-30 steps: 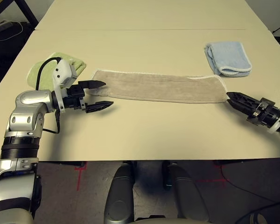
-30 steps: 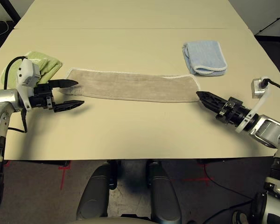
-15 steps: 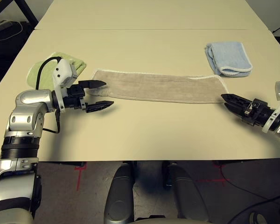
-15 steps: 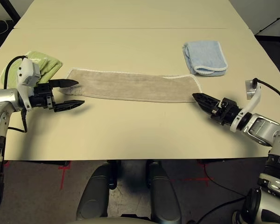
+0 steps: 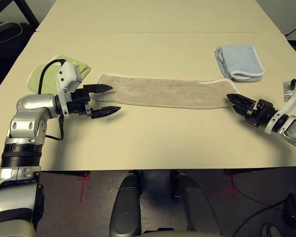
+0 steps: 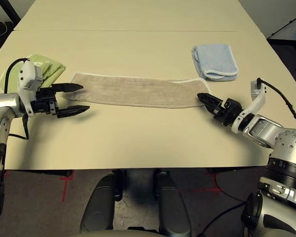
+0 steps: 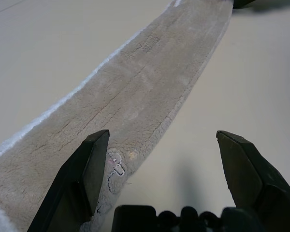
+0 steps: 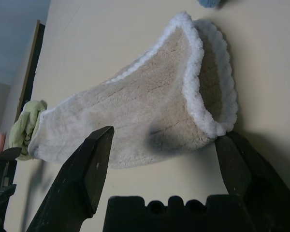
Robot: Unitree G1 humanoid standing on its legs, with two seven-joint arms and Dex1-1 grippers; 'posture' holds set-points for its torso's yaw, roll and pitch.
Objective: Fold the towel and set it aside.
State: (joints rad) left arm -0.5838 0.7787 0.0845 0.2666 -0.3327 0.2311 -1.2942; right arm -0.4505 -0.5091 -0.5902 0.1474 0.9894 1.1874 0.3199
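1. The towel (image 6: 138,91) lies as a long, narrow strip across the middle of the table (image 5: 148,143), running from my left side to my right. I take it as folded lengthwise: at its right end, white edging (image 8: 191,87) runs along two layers with a gap between them.
2. My left pincer (image 5: 116,98) is wide and holds nothing. One finger reaches over the towel's left end, near the embroidered logo (image 7: 117,169), while the other is above bare table, probably so that the near edge is within reach.
3. My right pincer (image 8: 164,135) is also wide and empty, at the right end. The towel's end spans the space between its fingers; one tip is right by the edged corner, though I cannot tell if it touches. I judge that this lines me up to close on both layers together.
4. The next fold likely brings one end over towards the other; pinching only the top layer could open the strip.
5. The light green towel (image 6: 52,71) sits beyond my left pincer, and the light blue towel (image 5: 241,62) beyond the right end, both out of the strip's way.
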